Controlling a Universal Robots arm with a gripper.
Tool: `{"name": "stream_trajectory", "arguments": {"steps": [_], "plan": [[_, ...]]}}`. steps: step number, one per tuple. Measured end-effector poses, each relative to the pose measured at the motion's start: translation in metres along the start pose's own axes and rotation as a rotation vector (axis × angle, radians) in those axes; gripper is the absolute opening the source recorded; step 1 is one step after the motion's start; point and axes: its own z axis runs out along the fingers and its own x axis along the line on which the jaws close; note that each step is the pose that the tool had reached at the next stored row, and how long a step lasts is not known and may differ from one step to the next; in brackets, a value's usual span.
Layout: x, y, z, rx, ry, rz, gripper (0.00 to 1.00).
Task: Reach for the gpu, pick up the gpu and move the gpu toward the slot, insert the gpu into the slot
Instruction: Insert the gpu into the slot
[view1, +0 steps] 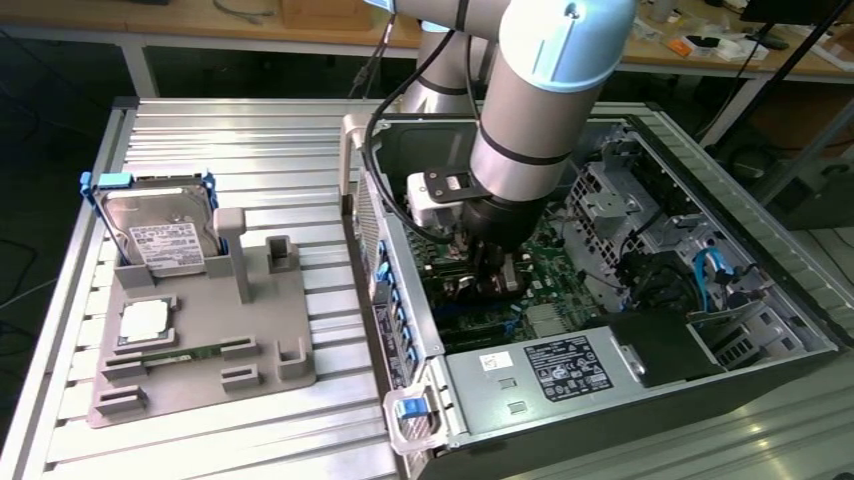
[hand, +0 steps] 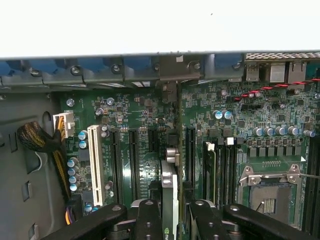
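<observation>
The gpu (hand: 169, 192) is standing on edge inside the open computer case (view1: 747, 250), seen edge-on in the wrist view as a thin card with its long axis running from the gripper toward the case's rear wall, its silver bracket end (hand: 169, 92) pointing at that wall. It is sitting above the green motherboard (hand: 240, 107), between the dark expansion connectors, so the slot itself is lying hidden beneath the card's lower edge. The gripper (hand: 171, 215) is clamping the gpu, one black finger (hand: 149, 217) pressing on each face of the card. In the exterior view the arm (view1: 541, 110) is reaching steeply down into the case from its far side, wrist nearly vertical, the gripper (view1: 491, 270) hanging low over the motherboard's middle. Outside the case, a hard drive (view1: 160, 235) is standing in a grey fixture tray (view1: 200, 350) on the ribbed metal table (view1: 240, 130).
</observation>
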Motion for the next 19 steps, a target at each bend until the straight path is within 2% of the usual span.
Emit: {"name": "stream_trajectory", "arguments": {"steps": [19], "plan": [[0.0001,0.0003,0.0036,-0.0002,0.0000,-0.005,0.27]]}}
